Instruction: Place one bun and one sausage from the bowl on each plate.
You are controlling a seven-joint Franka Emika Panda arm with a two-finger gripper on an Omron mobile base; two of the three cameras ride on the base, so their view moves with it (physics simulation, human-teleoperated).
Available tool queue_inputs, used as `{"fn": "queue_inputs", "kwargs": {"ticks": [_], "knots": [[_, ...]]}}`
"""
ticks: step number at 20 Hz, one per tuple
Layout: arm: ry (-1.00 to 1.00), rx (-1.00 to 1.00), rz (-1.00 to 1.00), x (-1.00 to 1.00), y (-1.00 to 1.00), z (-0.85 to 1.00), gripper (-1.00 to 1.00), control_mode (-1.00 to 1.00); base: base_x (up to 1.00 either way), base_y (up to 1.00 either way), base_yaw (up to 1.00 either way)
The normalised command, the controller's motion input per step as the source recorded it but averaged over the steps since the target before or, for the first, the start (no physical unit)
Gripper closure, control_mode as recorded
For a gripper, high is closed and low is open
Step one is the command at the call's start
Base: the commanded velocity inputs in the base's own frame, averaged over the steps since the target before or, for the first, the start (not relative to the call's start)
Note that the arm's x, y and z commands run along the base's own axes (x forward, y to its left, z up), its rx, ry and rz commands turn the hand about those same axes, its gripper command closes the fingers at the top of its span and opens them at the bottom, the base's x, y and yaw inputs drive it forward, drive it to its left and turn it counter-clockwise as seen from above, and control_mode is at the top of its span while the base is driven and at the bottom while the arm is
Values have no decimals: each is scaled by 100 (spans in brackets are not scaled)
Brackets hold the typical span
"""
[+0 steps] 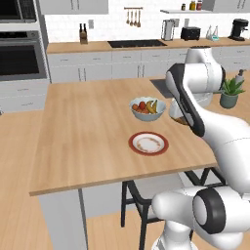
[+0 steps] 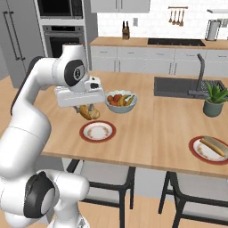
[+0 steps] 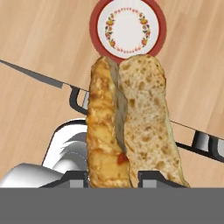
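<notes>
Gripper point(image 3: 111, 175) fingers pinched a long golden split bun point(image 3: 131, 127), held in the air above the wooden bench point(image 2: 147, 120), near its front edge. Empty red-rimmed white plate point(image 2: 98, 132) lay just below/beside it. Second red-rimmed plate point(image 2: 208, 150), w/ bun, sat at bench's front right edge.

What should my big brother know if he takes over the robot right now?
Tool: shut on the bun, held in the air above the counter, just beside the empty red-rimmed plate.
Far plate, at the right end of the counter: already has a bun but no sausage on it.
Fruit bowl sits behind the near plate; not part of the job.
Done: far plate has its bun.
Left: set this bun on the near plate, then bring a sausage for each plate.
</notes>
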Motion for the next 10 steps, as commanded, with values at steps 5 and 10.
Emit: {"fn": "queue_inputs", "kwargs": {"ticks": [5, 10], "knots": [[0, 0, 0, 0, 0, 0, 100, 100, 0, 0, 0], [0, 0, 0, 0, 0, 0, 100, -100, 0, 0, 0]]}}
